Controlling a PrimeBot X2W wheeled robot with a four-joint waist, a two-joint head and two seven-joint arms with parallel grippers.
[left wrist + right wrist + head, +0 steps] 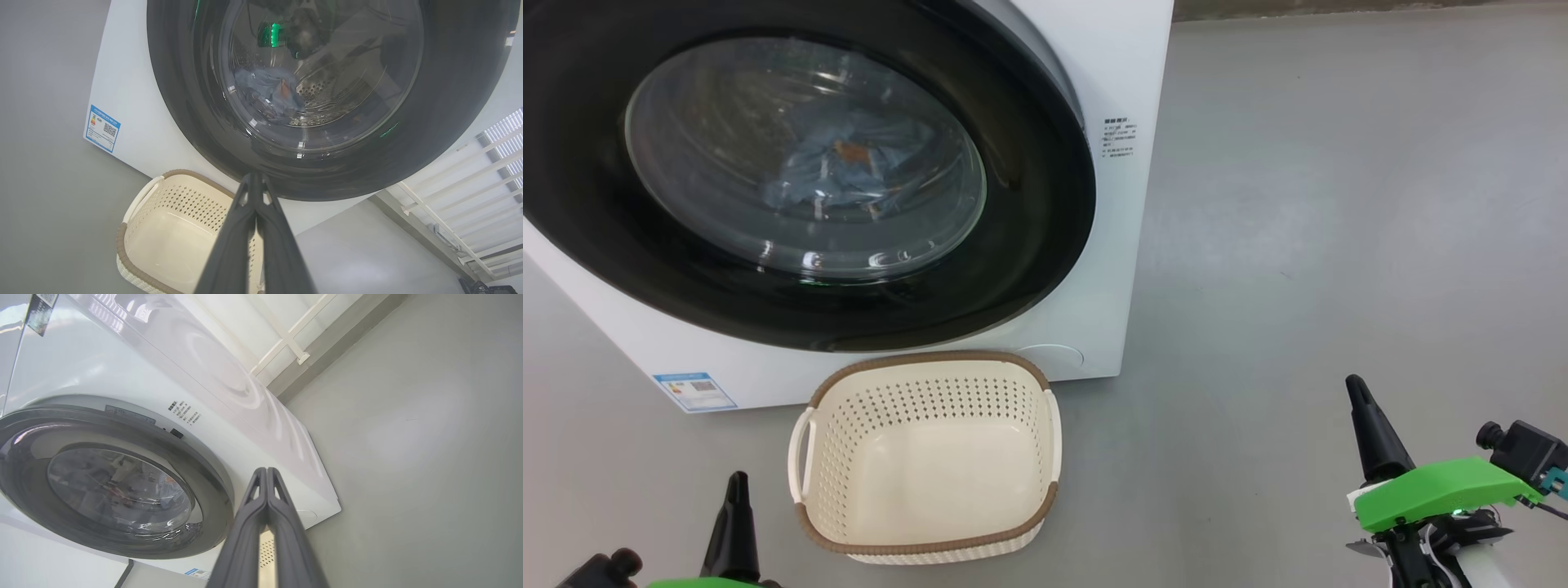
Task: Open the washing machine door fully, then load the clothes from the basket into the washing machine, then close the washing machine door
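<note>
Lying inside washing machine (1123, 245): clothes (841, 167)

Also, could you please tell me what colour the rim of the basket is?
Brown, woven-look, on a cream perforated basket; clearest in the head view.

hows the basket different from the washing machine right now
The basket is empty; the washing machine holds the blue clothes behind its shut door. The basket is cream with a brown rim; the washing machine is white with a glossy black door. The basket is far smaller and open-topped. Both stand on the grey floor.
</note>
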